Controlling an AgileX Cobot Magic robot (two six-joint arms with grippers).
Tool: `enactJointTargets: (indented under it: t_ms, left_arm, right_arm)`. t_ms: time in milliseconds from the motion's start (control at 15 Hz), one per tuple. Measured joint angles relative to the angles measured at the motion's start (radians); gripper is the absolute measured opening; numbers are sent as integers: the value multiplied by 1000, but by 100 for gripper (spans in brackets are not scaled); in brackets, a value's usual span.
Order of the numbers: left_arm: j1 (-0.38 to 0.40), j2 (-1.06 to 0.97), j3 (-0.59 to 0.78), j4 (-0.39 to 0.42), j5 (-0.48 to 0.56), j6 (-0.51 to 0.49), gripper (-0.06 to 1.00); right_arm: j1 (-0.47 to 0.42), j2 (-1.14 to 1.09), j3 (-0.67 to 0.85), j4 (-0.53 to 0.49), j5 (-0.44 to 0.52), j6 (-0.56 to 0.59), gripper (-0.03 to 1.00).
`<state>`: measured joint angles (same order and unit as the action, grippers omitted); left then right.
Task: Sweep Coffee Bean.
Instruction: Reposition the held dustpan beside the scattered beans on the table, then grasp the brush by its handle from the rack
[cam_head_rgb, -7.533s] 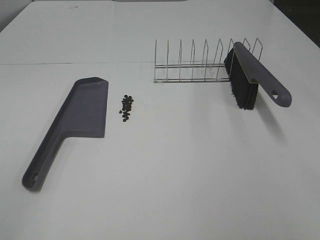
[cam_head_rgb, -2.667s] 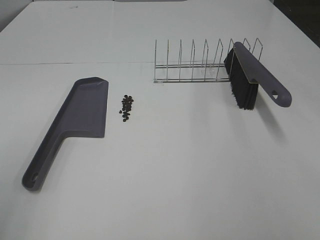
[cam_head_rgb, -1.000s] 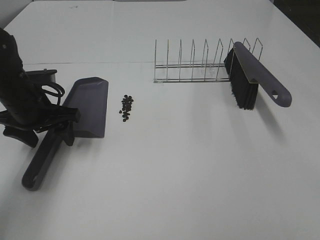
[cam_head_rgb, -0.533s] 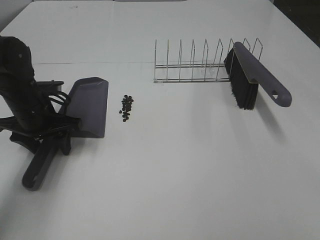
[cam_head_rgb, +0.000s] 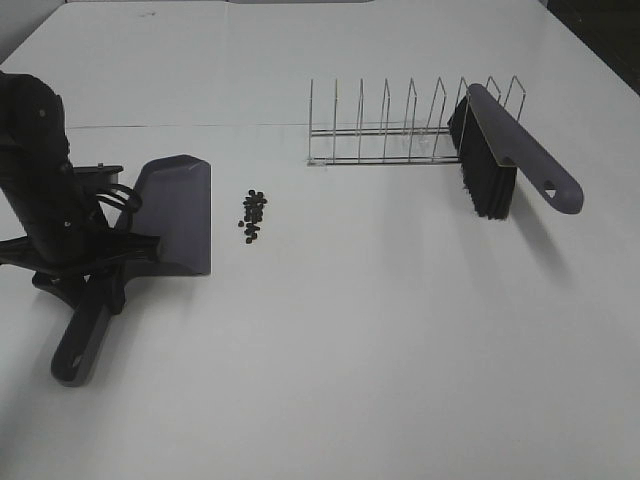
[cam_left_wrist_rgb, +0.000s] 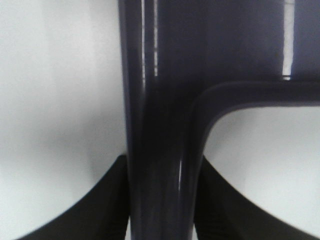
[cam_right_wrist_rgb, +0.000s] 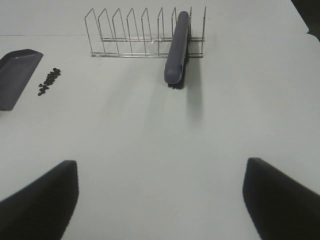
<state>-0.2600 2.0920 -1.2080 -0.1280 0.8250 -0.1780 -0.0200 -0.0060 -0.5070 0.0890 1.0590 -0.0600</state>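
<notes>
A small heap of dark coffee beans (cam_head_rgb: 253, 215) (cam_right_wrist_rgb: 49, 80) lies on the white table just right of the grey dustpan (cam_head_rgb: 178, 212) (cam_right_wrist_rgb: 15, 75). My left gripper (cam_head_rgb: 100, 283) (cam_left_wrist_rgb: 161, 200) is shut on the dustpan's handle (cam_left_wrist_rgb: 160, 165) close to where it meets the pan; both fingers (cam_left_wrist_rgb: 102, 210) press its sides. The grey brush (cam_head_rgb: 512, 150) (cam_right_wrist_rgb: 177, 47) with black bristles leans in the wire rack (cam_head_rgb: 380, 135) (cam_right_wrist_rgb: 130, 35). My right gripper (cam_right_wrist_rgb: 160, 200) hangs open and empty over the table in front of the rack, and does not show in the high view.
The left arm (cam_head_rgb: 40, 180) stands over the table's left edge beside the dustpan. A seam in the table (cam_head_rgb: 200, 126) runs across behind the dustpan and under the rack.
The left gripper has closed on the dustpan's handle. The dustpan has turned a little, its handle end shifting right and toward the front. The beans, brush and rack have stayed put.
</notes>
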Motion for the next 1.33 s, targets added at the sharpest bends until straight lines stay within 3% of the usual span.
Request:
enactJointTargets:
  t_ms: [800, 867, 933, 1067, 1200, 1333]
  left_arm:
    - [0, -226, 10, 50, 28, -27, 32]
    - [0, -226, 10, 50, 29, -27, 32]
    - [0, -226, 10, 50, 30, -27, 32]
    - [0, -226, 10, 51, 30, -27, 32]
    - [0, -226, 10, 51, 29, -27, 32]
    - [0, -226, 10, 52, 25, -27, 32]
  right_arm:
    - [0, 27, -3, 0, -5, 5, 76]
    - [0, 64, -12, -1, -41, 8, 76]
    - [0, 174, -30, 0, -178, 8, 76]
    - [0, 321, -50, 0, -312, 8, 76]
    - [0, 481, -106, 0, -406, 8, 76]
    - [0, 625, -182, 0, -437, 7, 76]
